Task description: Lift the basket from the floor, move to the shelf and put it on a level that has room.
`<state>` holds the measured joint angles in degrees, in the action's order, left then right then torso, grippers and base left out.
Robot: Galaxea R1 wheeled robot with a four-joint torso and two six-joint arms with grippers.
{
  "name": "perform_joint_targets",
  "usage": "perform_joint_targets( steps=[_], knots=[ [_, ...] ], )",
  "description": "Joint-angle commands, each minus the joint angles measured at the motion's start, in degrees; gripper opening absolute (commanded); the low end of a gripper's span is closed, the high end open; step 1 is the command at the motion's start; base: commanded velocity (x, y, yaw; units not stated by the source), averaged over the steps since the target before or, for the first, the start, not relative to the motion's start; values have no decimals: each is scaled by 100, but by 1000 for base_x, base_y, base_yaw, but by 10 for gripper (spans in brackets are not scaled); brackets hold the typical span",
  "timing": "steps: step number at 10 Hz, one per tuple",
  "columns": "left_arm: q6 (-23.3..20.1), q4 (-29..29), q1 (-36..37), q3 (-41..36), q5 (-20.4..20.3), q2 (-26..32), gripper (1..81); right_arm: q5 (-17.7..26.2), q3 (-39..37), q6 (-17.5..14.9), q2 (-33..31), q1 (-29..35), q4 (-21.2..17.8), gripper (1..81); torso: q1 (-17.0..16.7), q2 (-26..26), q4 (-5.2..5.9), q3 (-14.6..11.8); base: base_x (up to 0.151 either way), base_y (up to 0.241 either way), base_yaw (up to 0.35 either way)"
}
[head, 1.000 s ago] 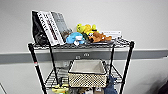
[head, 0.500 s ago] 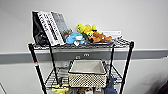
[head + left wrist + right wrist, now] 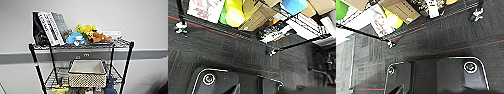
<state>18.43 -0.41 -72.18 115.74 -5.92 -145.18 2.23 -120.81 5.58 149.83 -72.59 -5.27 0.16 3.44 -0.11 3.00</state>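
basket (image 3: 87, 73) – on shelf (image 3: 121, 43) second level (image 3: 53, 78) | claws – state unclear

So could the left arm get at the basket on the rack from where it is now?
Probably not right away. The basket sits on the second tier of the shelf, while the left wrist view looks down at dark carpet beside a caster, so that arm seems low.
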Motion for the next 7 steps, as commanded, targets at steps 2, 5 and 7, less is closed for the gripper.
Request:
perform_joint_targets(
  steps=[2,5,7],
  knots=[
    [-23,252,24,967,276,-600,811,234,-863,-14,549,135,438,811,-2,0,0,0,0,0,0],
    [-24,296,-99,1608,276,-1021,811,234,-1600,-22,1023,-85,632,811,-5,2,0,0,0,0,0],
    [-24,322,-161,2075,381,-1356,811,234,-2041,-13,1279,-190,711,811,-6,5,0,-2,0,0,0]
  ],
)
